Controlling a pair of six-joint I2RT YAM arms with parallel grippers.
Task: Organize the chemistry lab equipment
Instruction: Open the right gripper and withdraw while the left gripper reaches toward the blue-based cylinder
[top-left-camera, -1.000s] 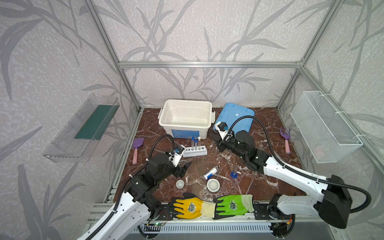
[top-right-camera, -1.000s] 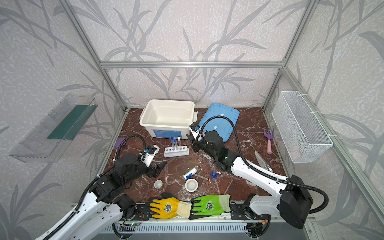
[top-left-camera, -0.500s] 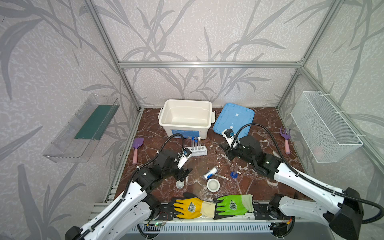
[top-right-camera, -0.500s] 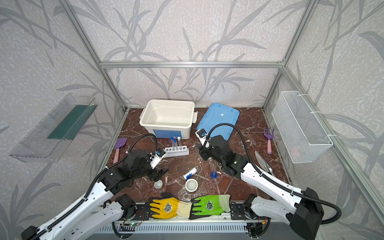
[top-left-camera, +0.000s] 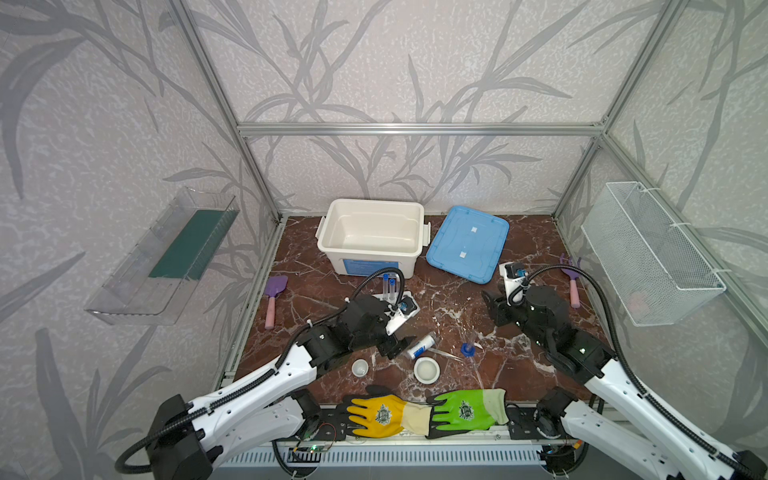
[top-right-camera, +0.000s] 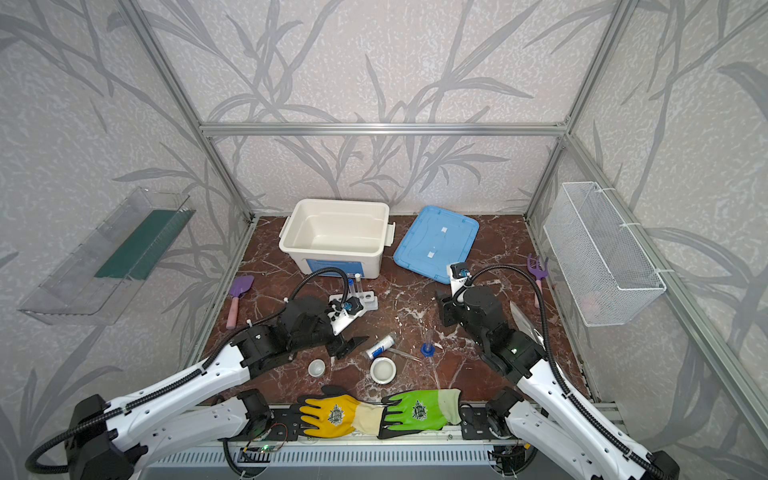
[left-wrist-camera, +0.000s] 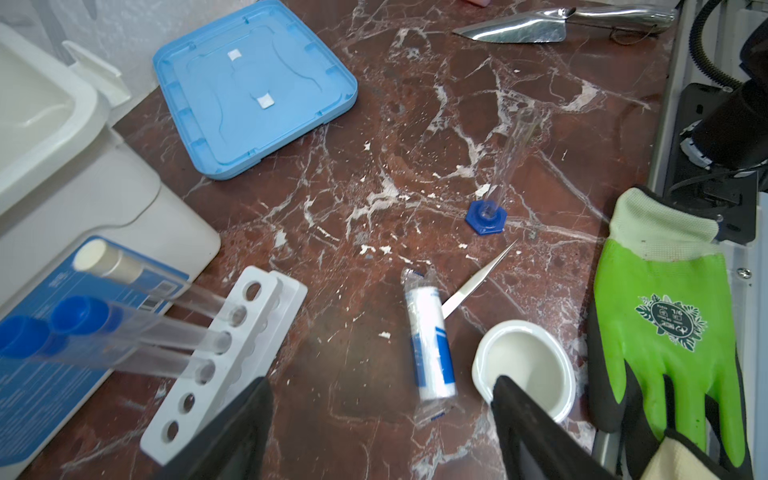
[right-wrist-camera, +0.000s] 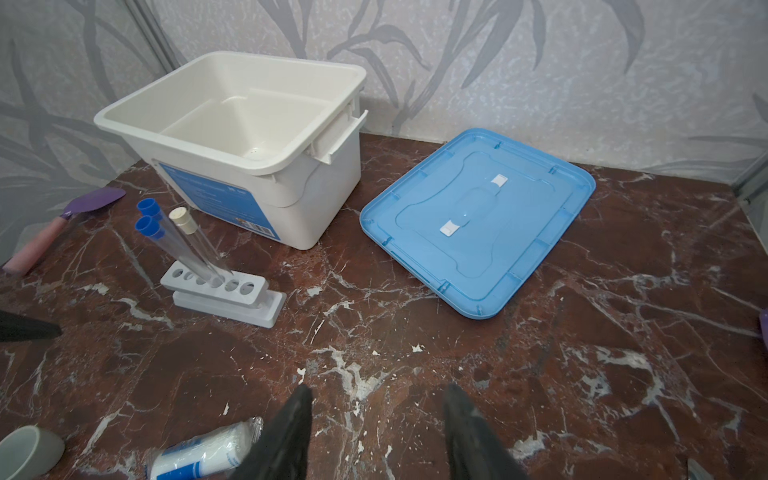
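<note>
The white rack (top-left-camera: 409, 309) (right-wrist-camera: 232, 291) stands before the tub, holding two blue-capped test tubes (right-wrist-camera: 166, 237) and a white-capped tube (left-wrist-camera: 166, 286). My left gripper (top-left-camera: 397, 347) (left-wrist-camera: 382, 382) hangs open over the table, with the blue-labelled vial (top-left-camera: 420, 345) (left-wrist-camera: 430, 345) lying well below its fingertips. Beside the vial lie the tweezers (left-wrist-camera: 478, 282), the blue-based vessel (top-left-camera: 468, 348) and the larger dish (top-left-camera: 427, 370). The small dish (top-left-camera: 360, 367) sits under the left arm. My right gripper (top-left-camera: 490, 305) (right-wrist-camera: 379, 388) is open and empty over bare marble, right of the rack.
A white tub (top-left-camera: 374, 204) and its blue lid (top-left-camera: 467, 245) stand at the back. A purple trowel (top-left-camera: 274, 295) lies left and a rake (top-left-camera: 572, 278) right. Yellow (top-left-camera: 380, 415) and green (top-left-camera: 467, 409) gloves lie on the front edge. A metal knife (left-wrist-camera: 540, 25) rests near the right arm.
My right gripper has drawn back from beside the rack toward the right, with its jaws spreading wider. My left gripper has moved right across the front of the rack toward the vial.
</note>
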